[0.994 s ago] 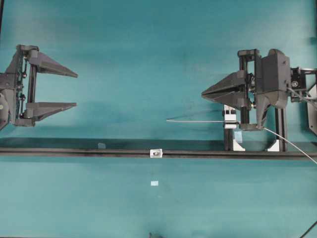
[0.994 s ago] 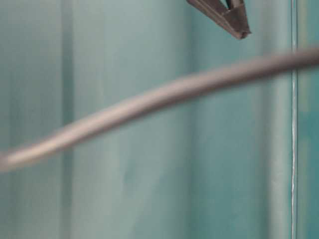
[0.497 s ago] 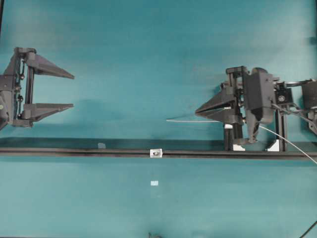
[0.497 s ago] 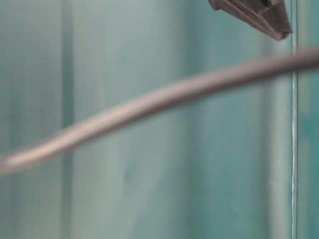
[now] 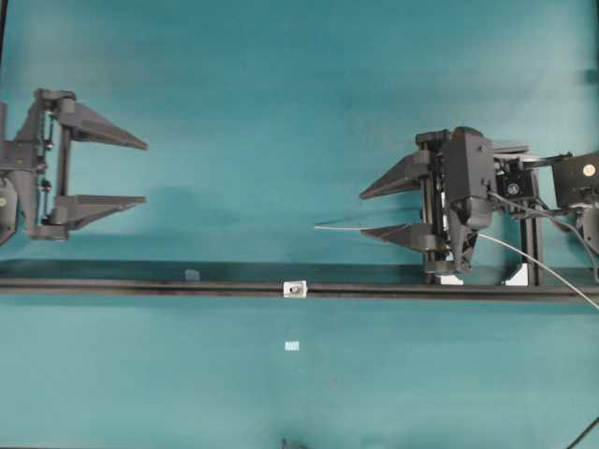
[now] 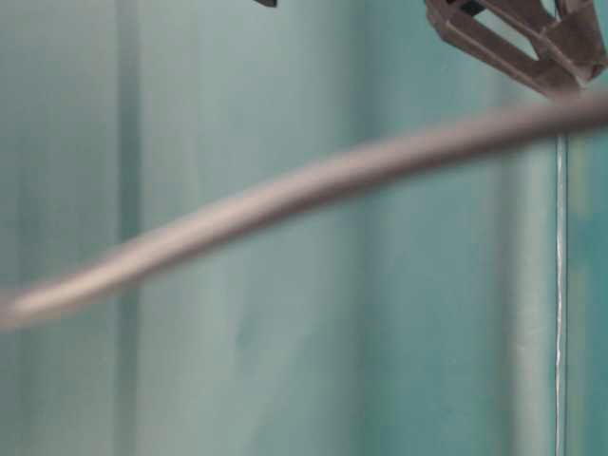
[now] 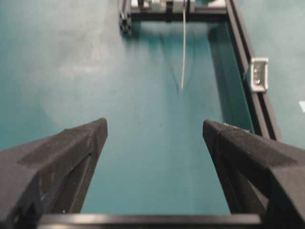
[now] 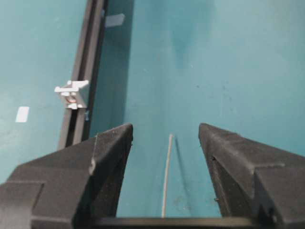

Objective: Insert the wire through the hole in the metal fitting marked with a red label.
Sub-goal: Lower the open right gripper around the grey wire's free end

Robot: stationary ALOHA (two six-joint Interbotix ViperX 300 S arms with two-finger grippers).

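Observation:
The wire (image 5: 342, 227) lies straight above the black rail (image 5: 140, 287), its free tip pointing left. My right gripper (image 5: 363, 213) is open over it. In the right wrist view the wire (image 8: 167, 176) runs between that gripper's (image 8: 165, 128) spread jaws and touches neither. The metal fitting (image 5: 295, 289) sits on the rail left of the wire tip, its hole (image 5: 296, 290) a dark dot. It also shows as the fitting (image 8: 71, 93) and the fitting (image 7: 258, 74). My left gripper (image 5: 146, 171) is open and empty at the far left, facing the wire (image 7: 183, 47).
A white clamp block (image 7: 162, 5) on a black frame holds the wire's far end, mostly hidden under the right arm from overhead. Pale blue tape patches (image 5: 292, 346) (image 5: 192, 275) lie by the rail. The table-level view shows only a blurred grey wire (image 6: 304, 190) and dark fingers (image 6: 513, 43).
My right gripper has come down towards the rail onto the wire's line and gone from shut to open, with the wire between its jaws. The left gripper has barely shifted.

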